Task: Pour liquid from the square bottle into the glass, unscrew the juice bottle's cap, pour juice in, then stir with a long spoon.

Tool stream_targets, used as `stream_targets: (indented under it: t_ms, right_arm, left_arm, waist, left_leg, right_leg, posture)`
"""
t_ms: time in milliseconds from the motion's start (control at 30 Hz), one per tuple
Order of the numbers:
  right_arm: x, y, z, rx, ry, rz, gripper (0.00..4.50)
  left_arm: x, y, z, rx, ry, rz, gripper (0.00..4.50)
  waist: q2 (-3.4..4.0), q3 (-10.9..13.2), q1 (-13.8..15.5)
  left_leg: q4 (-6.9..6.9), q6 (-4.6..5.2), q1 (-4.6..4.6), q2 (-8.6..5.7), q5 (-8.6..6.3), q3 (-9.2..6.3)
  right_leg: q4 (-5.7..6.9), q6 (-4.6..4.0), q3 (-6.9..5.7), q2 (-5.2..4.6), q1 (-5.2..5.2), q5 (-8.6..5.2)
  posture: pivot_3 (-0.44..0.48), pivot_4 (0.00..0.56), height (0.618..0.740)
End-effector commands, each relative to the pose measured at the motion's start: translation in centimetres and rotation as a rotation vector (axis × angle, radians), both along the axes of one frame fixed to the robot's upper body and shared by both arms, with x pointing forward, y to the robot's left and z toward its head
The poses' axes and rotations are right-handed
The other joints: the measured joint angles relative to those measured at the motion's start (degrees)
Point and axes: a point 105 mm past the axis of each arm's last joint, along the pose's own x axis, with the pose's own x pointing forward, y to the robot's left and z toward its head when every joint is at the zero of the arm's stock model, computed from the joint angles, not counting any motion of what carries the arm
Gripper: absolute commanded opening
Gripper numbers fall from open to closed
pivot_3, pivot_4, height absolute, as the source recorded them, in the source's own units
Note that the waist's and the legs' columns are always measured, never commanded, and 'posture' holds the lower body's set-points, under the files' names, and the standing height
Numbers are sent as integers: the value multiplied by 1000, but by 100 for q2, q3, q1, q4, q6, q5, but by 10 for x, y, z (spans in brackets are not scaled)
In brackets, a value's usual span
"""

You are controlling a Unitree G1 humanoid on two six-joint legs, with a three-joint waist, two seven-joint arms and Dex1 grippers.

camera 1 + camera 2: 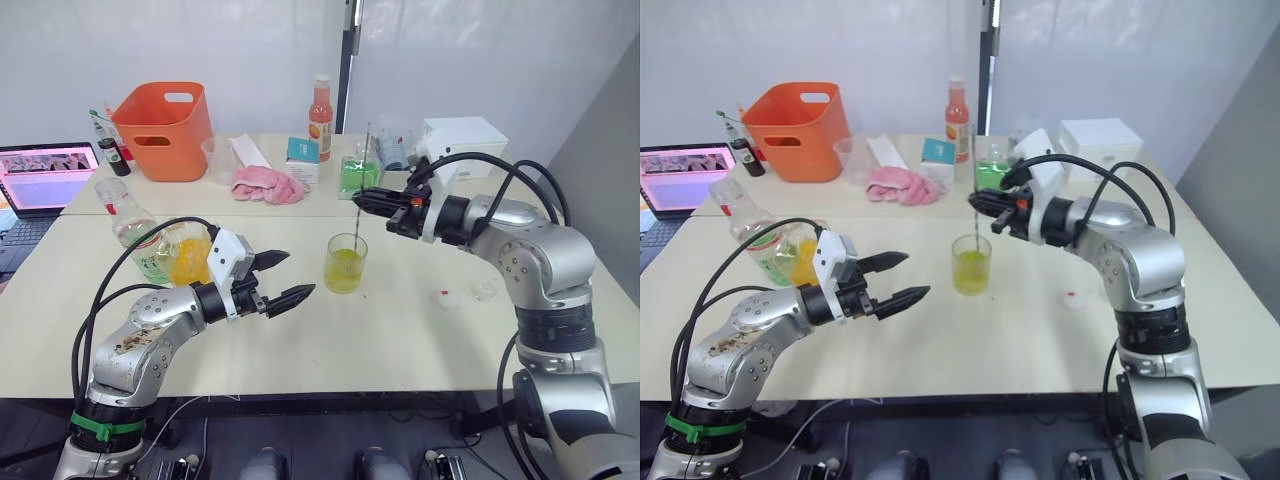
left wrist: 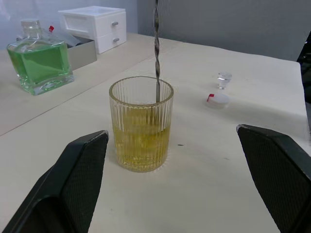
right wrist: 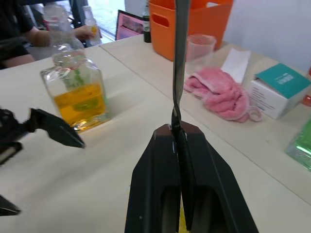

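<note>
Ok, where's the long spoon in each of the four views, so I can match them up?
Left eye view: the long spoon stands upright above the glass, held by the right gripper.
Right eye view: centre, rising from the glass.
Left wrist view: twisted stem dropping into the glass.
Right wrist view: stem clamped between the shut jaws.
Shared landmark: the glass of yellow liquid in three views; the square bottle anchors the right wrist view.

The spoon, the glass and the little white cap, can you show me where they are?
long spoon (image 2: 157, 43), left wrist view, twisted shaft.
glass (image 1: 346, 263), left eye view, side wall.
juice bottle's cap (image 2: 218, 99), left wrist view, top.
</note>
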Motion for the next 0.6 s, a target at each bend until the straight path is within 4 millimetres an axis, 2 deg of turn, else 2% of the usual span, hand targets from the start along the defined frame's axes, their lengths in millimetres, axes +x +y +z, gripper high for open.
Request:
stream_targets:
  t_ms: [33,133,233,433,600]
  right_arm:
    - [2,7,14,46,-67,-14,0]
    - [13,1,24,87,-114,-77,0]
    - [19,-9,24,67,-125,-121,0]
    - [4,-12,22,40,-105,-62,0]
    - [-8,-10,30,71,-95,-12,0]
  left_arm:
    - [-3,-1,8,-3,-36,-11,4474]
    - [-1,-1,9,-2,-38,-12,4474]
    - [-1,-1,9,-2,-39,-13,4474]
    - [-1,-1,9,-3,-39,-12,4474]
    - [-1,-1,8,-1,-38,-16,4474]
  waist:
    - [0,0,3]
    - [0,0,14]
    - [0,0,48]
    - [0,0,38]
    - [0,0,11]
  left_leg:
    - [0,0,1,0,0,1]
    - [1,0,-1,-3,0,3]
    - [2,0,-2,-6,0,3]
    - [0,0,-2,-4,0,3]
    - [0,0,-1,-2,0,2]
  right_leg:
    - [0,0,0,0,0,0]
    - [0,0,0,-2,-1,0]
    - [-1,1,0,-6,0,0]
    - [-1,0,0,-4,0,0]
    - [0,0,0,-3,0,0]
  posture:
    - [0,150,715]
    - [0,150,715]
    - [0,150,715]
    - [0,150,715]
    - [0,150,715]
